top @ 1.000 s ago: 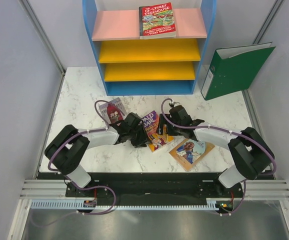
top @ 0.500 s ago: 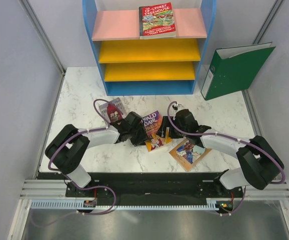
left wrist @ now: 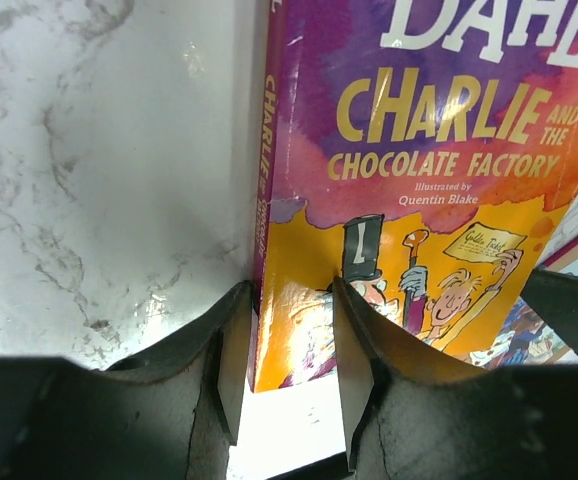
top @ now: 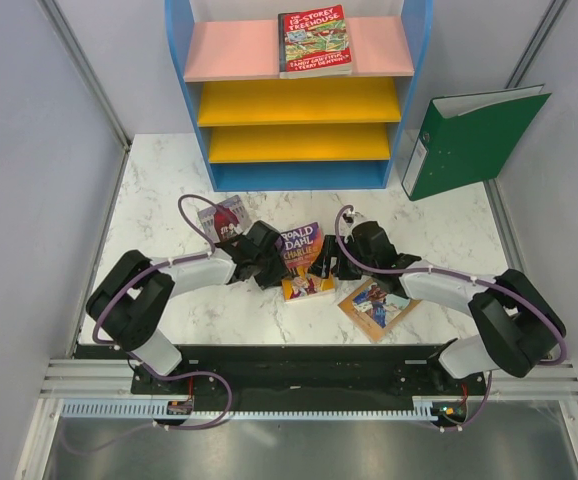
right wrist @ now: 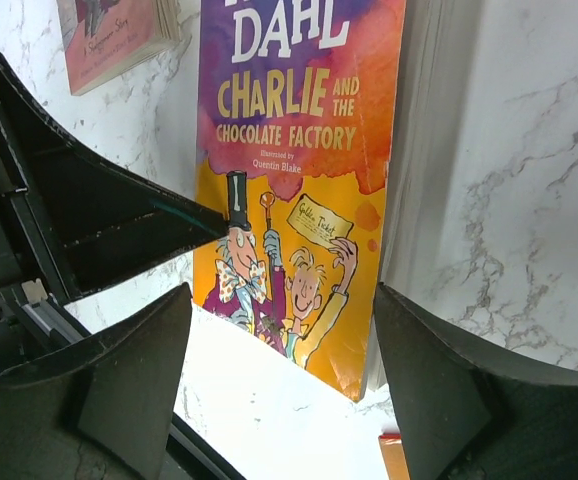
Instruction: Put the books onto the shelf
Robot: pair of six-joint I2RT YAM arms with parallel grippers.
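Note:
The purple and orange "Charlie and the Chocolate Factory" book (top: 304, 262) lies mid-table between both arms. My left gripper (top: 272, 262) (left wrist: 291, 290) is part open at its lower spine corner, one finger (left wrist: 231, 345) against the spine and the other on the cover. My right gripper (top: 337, 262) (right wrist: 281, 300) stands open astride the book's (right wrist: 294, 170) lower end, its right finger beside the page edge. A maroon-grey book (top: 224, 218) lies behind the left gripper. An orange illustrated book (top: 377, 305) lies under the right forearm. The red-green Storey Treehouse book (top: 314, 40) rests on the shelf's (top: 299, 100) pink top board.
A big green ring binder (top: 469, 140) stands open to the right of the shelf, against the right wall. Grey walls close in both sides of the marble table (top: 159, 180). The arm bases sit on the black rail along the near edge.
The Charlie book has shifted a little left with my left gripper and turned straighter. My right arm has swung in towards the book's right edge, its jaws narrowing slightly.

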